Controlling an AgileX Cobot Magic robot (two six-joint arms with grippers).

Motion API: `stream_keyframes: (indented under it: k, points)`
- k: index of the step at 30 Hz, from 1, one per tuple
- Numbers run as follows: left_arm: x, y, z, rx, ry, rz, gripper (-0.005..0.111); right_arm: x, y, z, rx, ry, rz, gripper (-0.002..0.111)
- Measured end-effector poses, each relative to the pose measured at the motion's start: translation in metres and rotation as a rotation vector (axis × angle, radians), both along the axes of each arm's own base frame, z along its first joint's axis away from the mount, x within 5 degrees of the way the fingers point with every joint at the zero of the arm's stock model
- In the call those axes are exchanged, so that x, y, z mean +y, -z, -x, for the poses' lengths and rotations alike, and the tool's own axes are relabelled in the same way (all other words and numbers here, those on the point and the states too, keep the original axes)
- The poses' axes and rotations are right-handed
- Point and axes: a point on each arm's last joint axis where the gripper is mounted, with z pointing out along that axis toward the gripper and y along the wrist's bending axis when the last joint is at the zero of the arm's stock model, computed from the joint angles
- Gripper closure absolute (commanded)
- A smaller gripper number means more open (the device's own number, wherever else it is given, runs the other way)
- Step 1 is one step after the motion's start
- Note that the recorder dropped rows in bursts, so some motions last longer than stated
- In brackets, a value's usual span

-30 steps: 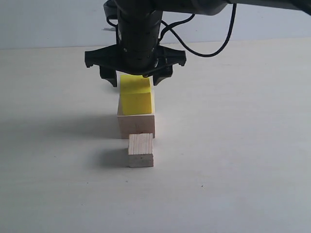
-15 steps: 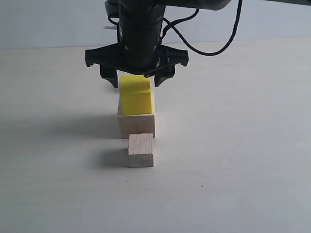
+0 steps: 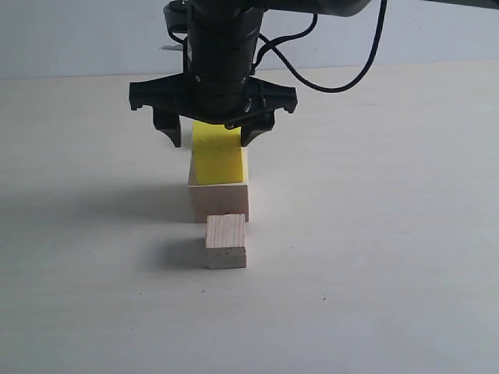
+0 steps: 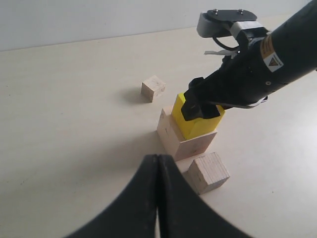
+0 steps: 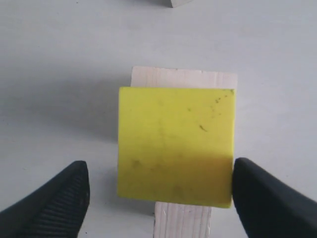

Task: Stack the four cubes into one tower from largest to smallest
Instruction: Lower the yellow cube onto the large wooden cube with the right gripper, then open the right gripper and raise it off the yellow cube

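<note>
The yellow cube (image 3: 219, 161) rests on the largest pale wood cube (image 3: 219, 202), shifted a little off its middle. My right gripper (image 3: 212, 139) stands open straddling the yellow cube (image 5: 176, 144); one finger is close against its side, the other stands well apart. The smaller wood cube (image 3: 226, 241) sits on the table just in front of the stack. The tiny wood cube (image 4: 153, 89) lies apart behind the stack, hidden in the exterior view. My left gripper (image 4: 157, 158) is shut and holds nothing, hovering high above the table.
The pale tabletop (image 3: 390, 234) spreads on all sides of the stack. The right arm's black body and cable (image 3: 222, 54) hang over the stack. A pale wall (image 3: 78, 35) runs behind the table.
The right gripper has shifted slightly to the left, staying at the same height. The cubes have not moved.
</note>
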Motion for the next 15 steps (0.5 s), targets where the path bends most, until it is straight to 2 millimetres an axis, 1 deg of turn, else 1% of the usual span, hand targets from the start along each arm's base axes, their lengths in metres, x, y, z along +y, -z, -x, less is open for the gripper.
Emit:
stream_keyframes:
  k: [10,11,13,14,15]
  points:
    - [0.0,0.0,0.0,-0.001,0.001,-0.001,0.107,0.0,-0.001,0.001,0.001,-0.012,-0.002,0.033]
    - [0.0,0.0,0.0,-0.001,0.001,-0.001,0.107,-0.001,-0.005,0.001,-0.006,-0.017,-0.007,0.033]
    - [0.0,0.0,0.0,-0.001,0.001,-0.001,0.107,-0.004,-0.019,0.004,-0.032,-0.032,-0.026,0.033]
    - [0.0,0.0,0.0,-0.001,0.001,-0.001,0.107,-0.007,-0.032,0.008,-0.05,-0.043,-0.038,0.033]
    - [0.0,0.0,0.0,-0.001,0.001,-0.001,0.107,-0.011,-0.04,0.011,-0.055,-0.058,-0.034,0.033]
